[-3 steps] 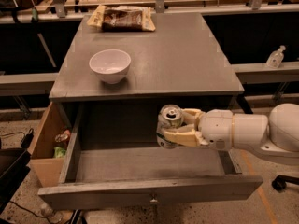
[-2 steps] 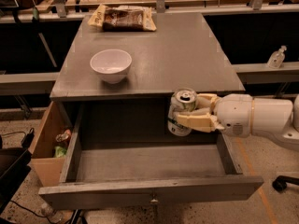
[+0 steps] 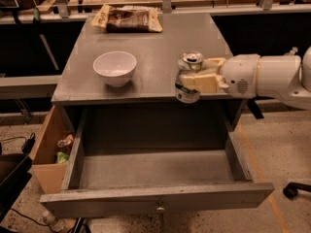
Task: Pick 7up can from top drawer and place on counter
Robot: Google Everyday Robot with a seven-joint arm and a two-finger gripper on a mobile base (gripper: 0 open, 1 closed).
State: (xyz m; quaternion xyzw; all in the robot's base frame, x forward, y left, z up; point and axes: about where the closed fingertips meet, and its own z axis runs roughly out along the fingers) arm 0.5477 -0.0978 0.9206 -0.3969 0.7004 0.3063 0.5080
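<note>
Camera view, the single view, from in front of and above the cabinet. The gripper [image 3: 190, 76] reaches in from the right on a white arm [image 3: 272, 76] and sits at the front edge of the counter [image 3: 160, 47], towards the front right corner. Its cream fingers [image 3: 204, 80] are closed narrowly around the 7up can [image 3: 193, 58], one on the can's near side and one on its far side. The can is held nearly upright with a slight tilt, its silver pull-tab top upward. Its top shows against the counter surface and its base crosses the front edge, above the drawer cavity; whether it touches the counter cannot be told. A white bowl [image 3: 114, 68] stands near the front edge left of centre, well apart from the can, with bare grey surface between them. A snack bag [image 3: 129, 19] lies at the far edge towards the far left corner. From the can back to the far right corner the surface is bare. Below the front edge the top drawer [image 3: 155, 198] is pulled fully out, its flat front panel nearest the camera with a small knob [image 3: 159, 208] at its middle, and its side walls run back under the counter. A tan cardboard box [image 3: 48, 149] stands just beside the drawer's left wall.
</note>
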